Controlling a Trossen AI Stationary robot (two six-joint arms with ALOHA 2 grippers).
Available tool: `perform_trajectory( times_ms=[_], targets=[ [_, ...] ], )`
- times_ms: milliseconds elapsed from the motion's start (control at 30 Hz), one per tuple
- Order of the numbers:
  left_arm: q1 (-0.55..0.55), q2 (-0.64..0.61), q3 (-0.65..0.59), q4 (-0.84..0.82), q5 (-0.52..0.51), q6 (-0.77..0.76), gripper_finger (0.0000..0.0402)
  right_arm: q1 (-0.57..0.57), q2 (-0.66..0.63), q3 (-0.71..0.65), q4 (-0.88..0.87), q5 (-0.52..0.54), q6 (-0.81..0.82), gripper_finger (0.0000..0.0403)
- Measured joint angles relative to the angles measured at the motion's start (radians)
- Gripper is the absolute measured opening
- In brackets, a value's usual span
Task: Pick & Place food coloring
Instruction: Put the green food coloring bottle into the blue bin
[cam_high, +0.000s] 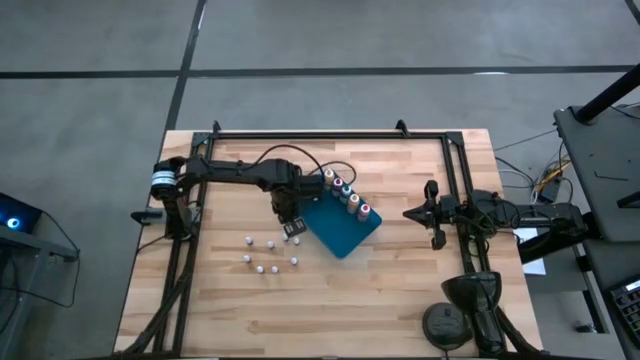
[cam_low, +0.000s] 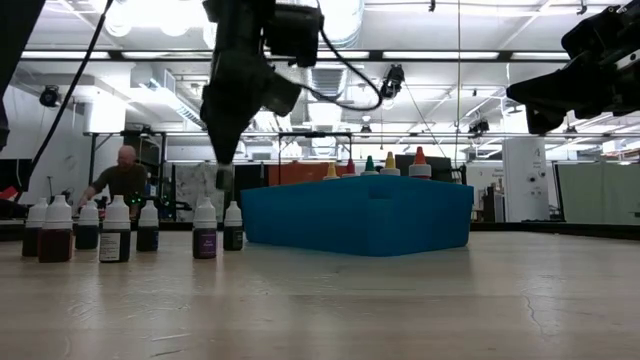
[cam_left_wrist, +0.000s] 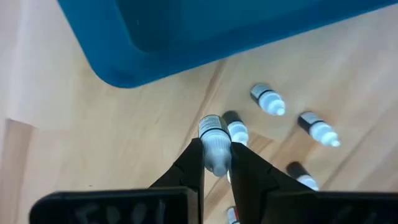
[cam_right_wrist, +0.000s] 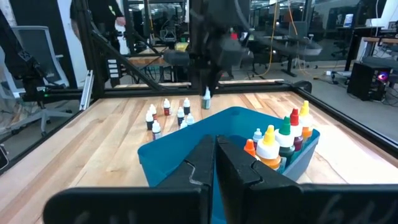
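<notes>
My left gripper (cam_left_wrist: 216, 149) hangs just off the near-left corner of the blue tray (cam_high: 345, 232) and is shut on one small white-topped food coloring bottle (cam_left_wrist: 211, 129), held up in the air (cam_low: 224, 180). Several more white-topped bottles (cam_high: 268, 256) stand upright on the wood below and to the near left of it. Several bottles with coloured tops (cam_high: 346, 194) stand inside the tray along its far-right wall. The tray lies flat on the table. My right gripper (cam_right_wrist: 215, 155) waits shut at the table's right side (cam_high: 410, 212), pointing level toward the tray. My left gripper pinches the small bottle by its white cap end (cam_left_wrist: 216, 157) between its two fingers. The fingers (cam_left_wrist: 193, 163) come from above, pointing down. The bottle hangs upright below them, lifted clear of the table and of the bottles beneath.
Dark frame rails (cam_high: 330, 133) run along the table's far, left and right edges. A dark round stand (cam_high: 446, 322) sits at the near right corner. The standing bottles form a loose cluster (cam_low: 115, 230) left of the tray. A person (cam_low: 125, 180) shows far behind the table.
</notes>
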Motion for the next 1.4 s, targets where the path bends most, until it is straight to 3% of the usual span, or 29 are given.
perform_trajectory(
  times_ms=[467, 800, 1400],
  targets=[
    [0.044, 0.008, 0.125, -0.017, -0.002, 0.017, 0.003, 0.0, 0.0, 0.0, 0.0, 0.0, -0.001, 0.0009],
    [0.081, 0.101, 0.184, 0.002, -0.008, 0.036, 0.0031, 0.0, 0.0, 0.0, 0.0, 0.0, -0.002, 0.0009],
    [0.102, 0.224, 0.202, 0.072, -0.061, 0.112, 0.0032, 0.0, 0.0, 0.0, 0.0, 0.0, -0.001, 0.0009]
  ],
)
